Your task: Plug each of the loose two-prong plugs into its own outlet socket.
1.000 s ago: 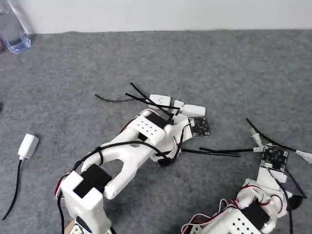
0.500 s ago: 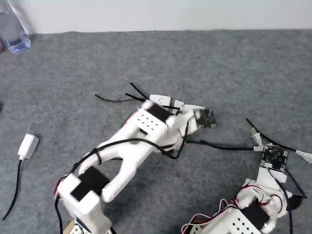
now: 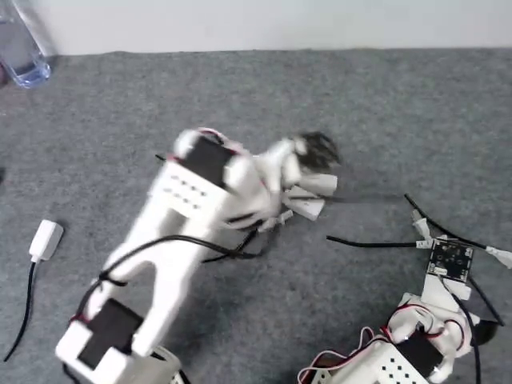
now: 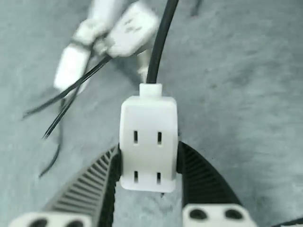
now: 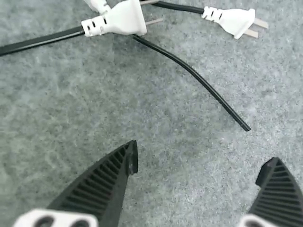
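Observation:
My left gripper (image 4: 149, 189) is shut on a white outlet socket (image 4: 149, 144) with two pairs of slots; a black cord (image 4: 160, 42) leaves its far end. Beyond it lie blurred white outlet sockets with thin black cords. In the high view the left arm (image 3: 192, 208) stands mid-table with white pieces (image 3: 308, 196) at its tip. My right gripper (image 5: 201, 161) hangs open above the carpet. Ahead of it lie two white two-prong plugs (image 5: 116, 21) (image 5: 232, 21) and a loose black cord end (image 5: 199, 80).
A separate white socket (image 3: 46, 238) on a black cord lies at the far left. A clear bottle (image 3: 20, 48) stands at the back left corner. The right arm (image 3: 416, 348) sits at the front right, with plugs (image 3: 422, 230) and cords beside it on grey carpet.
The left arm has risen and swung back leftward with the socket in its grip. The black cord has been dragged along the carpet. The right arm has stayed still.

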Motion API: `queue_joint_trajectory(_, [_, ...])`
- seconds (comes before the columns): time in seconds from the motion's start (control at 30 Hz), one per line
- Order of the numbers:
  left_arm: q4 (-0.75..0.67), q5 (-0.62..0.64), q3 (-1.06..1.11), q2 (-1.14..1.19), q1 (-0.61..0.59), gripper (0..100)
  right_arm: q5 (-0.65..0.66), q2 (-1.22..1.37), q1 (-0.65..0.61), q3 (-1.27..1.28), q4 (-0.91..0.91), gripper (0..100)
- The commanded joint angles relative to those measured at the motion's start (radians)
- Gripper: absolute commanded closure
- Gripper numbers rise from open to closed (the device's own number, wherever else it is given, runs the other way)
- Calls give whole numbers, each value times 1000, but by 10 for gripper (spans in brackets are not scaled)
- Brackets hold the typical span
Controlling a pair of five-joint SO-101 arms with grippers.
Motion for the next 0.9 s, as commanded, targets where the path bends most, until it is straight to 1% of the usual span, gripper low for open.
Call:
queue_joint_trajectory(0.0, [32,-77,-38,-92,-192,988,9,2,-7,17,16,623])
queue_joint_trajectory(0.3, [32,-382,74,-143,-755,988,9,2,-7,17,16,623])
queue_joint_trajectory(0.5, [5,-575,127,-133,-1088,988,9,2,-7,17,16,623])
queue_joint_trajectory(0.57, [-54,-637,186,-133,-1183,988,9,2,-7,17,16,623])
queue_joint_trajectory(0.67, [-195,-692,318,-133,-1293,988,9,2,-7,17,19,623])
queue_joint_trajectory(0.87, [-575,-704,624,-133,-1447,988,9,2,-7,17,28,623])
